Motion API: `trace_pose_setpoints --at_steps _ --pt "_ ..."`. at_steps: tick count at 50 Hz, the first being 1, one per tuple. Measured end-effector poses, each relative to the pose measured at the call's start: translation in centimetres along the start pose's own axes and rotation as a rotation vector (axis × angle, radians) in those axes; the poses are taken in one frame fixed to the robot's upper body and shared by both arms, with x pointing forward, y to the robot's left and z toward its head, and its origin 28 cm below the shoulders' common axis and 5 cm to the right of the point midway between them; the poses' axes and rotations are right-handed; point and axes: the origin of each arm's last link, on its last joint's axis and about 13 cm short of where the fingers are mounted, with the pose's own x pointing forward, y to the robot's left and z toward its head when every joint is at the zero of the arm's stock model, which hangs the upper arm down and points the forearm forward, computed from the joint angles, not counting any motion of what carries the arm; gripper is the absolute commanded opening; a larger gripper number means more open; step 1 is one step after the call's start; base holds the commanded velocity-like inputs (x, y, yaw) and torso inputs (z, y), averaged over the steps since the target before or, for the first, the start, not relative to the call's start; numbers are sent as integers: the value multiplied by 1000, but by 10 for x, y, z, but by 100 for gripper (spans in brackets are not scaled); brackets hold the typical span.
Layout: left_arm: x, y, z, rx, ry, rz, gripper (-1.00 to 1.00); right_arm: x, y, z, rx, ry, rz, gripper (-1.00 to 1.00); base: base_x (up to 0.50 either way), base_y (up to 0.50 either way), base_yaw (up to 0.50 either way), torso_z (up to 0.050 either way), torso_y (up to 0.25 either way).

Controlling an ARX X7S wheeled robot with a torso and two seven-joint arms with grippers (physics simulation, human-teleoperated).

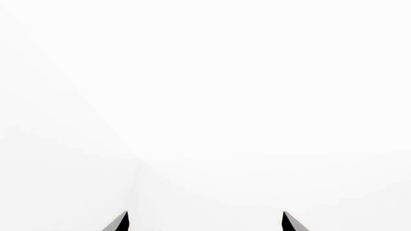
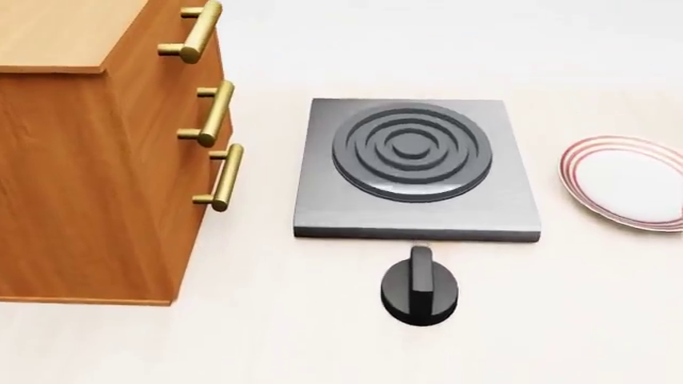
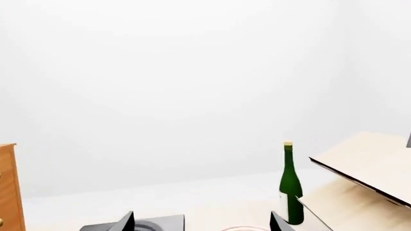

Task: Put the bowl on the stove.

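The bowl is out of view in all three frames. The stove (image 2: 417, 210), a dark-grey square slab with a ringed round burner, lies in the middle of the head view with nothing on it. Its corner (image 3: 163, 222) also shows in the right wrist view, just past one fingertip. My right gripper (image 3: 202, 222) is open, with only its two dark tips showing, and nothing sits between them. My left gripper (image 1: 205, 222) is open too, facing blank white with nothing between its tips. Neither arm shows in the head view.
A round black knob (image 2: 421, 288) sits just in front of the stove. A wooden drawer cabinet (image 2: 96, 160) with brass handles stands to its left. A white plate with red rim rings (image 2: 629, 184) lies to its right. A green bottle (image 3: 291, 187) stands beside tilted light-wood boards (image 3: 366, 163).
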Motion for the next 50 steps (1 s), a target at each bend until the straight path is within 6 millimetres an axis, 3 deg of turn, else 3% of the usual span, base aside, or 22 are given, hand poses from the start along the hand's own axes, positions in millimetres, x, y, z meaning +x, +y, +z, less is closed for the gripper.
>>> trace_pose_setpoints --at_steps 28,38,50 --pt "-1 1 0 -5 4 3 100 0 0 -5 -5 35 0 100 490 -22 0 0 1" --pt "-1 1 0 -7 5 4 100 3 -1 -1 -27 48 -6 100 0 0 0 0 0" --pt "-2 1 -2 -12 11 4 100 11 -18 22 -117 178 16 100 0 0 0 0 0"
